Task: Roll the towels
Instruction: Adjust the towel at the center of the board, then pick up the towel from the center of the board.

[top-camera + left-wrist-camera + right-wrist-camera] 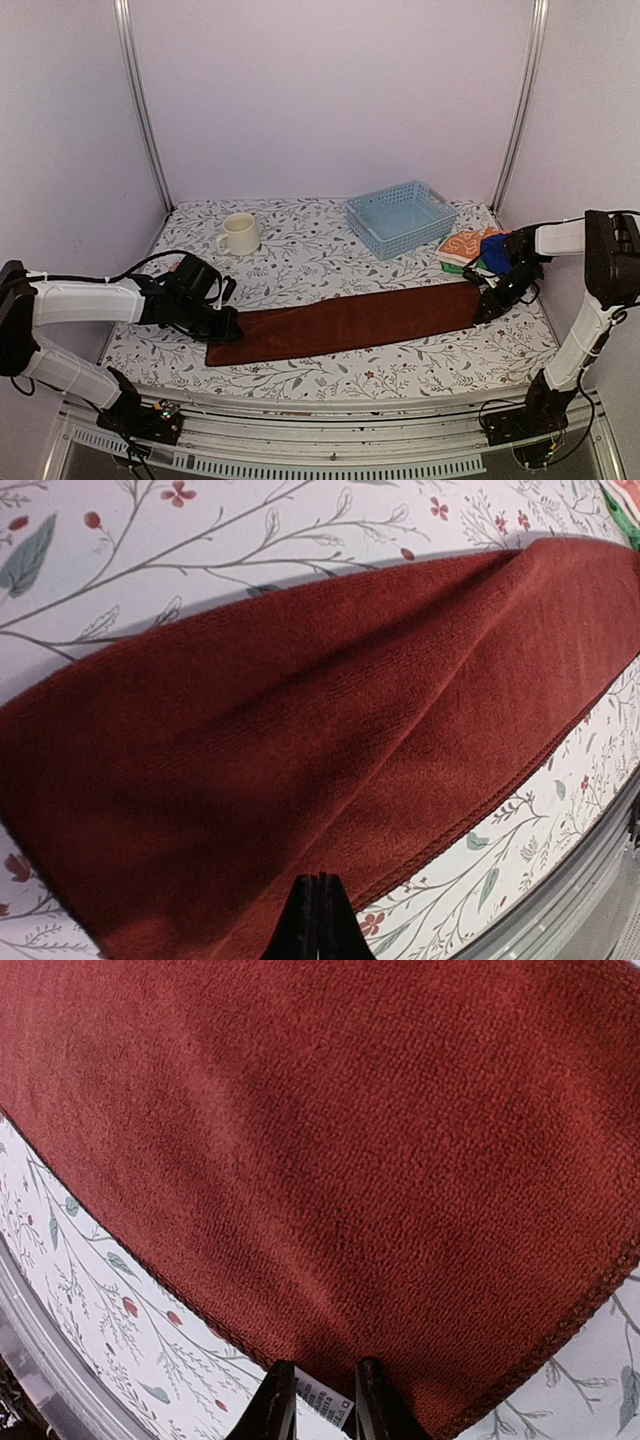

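Nearest, the brown towel (345, 322) lies as a long folded strip across the bench (300, 240). It looks soft, light and limp, probably best pinched at an end hem. Left hand (318, 885) is pressed together at its left end; right hand (322, 1375) is slightly spread over its right corner. Other towels (468, 247) are stacked behind.

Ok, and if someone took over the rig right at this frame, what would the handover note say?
Left claw: shut at the left end of the rust-brown towel; whether it pinches cloth is unclear.
Right claw: fingers slightly apart at the towel's right end; grip unclear.
The towel lies flat as a long strip. The orange patterned towel, blue towel and green towel are piled near the basket.
Done: strip laid out.
Left: roll it, then the others.
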